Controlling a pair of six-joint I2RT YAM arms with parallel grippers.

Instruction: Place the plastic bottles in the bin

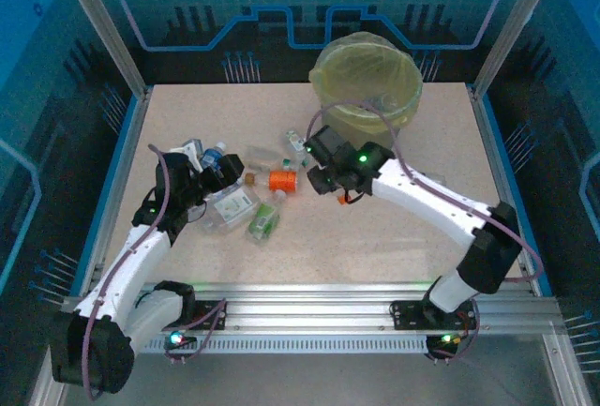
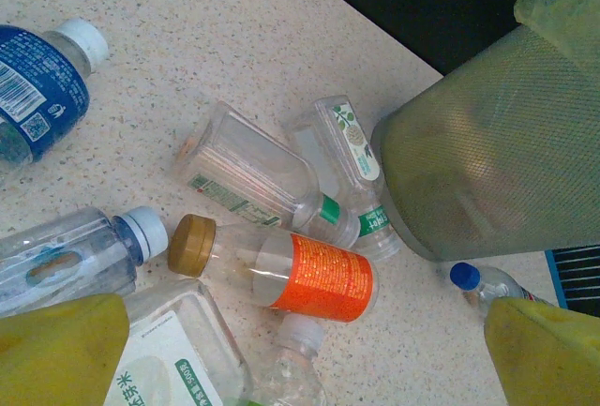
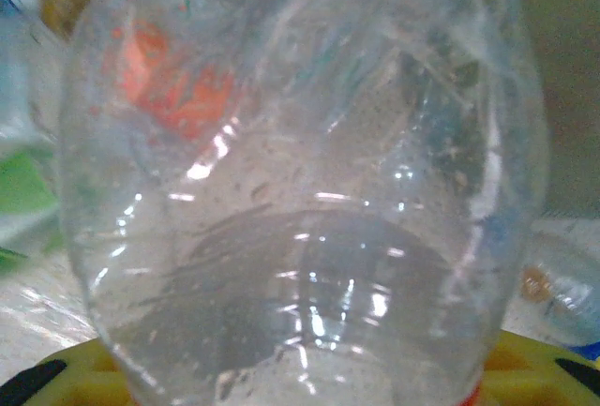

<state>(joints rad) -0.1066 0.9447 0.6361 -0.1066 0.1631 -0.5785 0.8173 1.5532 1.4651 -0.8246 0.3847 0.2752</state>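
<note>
Right wrist view has the right end effector (image 1: 319, 170) closed on a clear bottle (image 3: 300, 190), just in front of the bin (image 1: 408, 97). The grasp seems made; next comes lifting it over the bin's rim. The left end effector (image 2: 305, 340) hangs wide open and empty above the other bottles (image 2: 281, 275) beside the bin.

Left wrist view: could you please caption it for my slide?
Plastic bottles lie scattered on the speckled table beside the bin.
</note>
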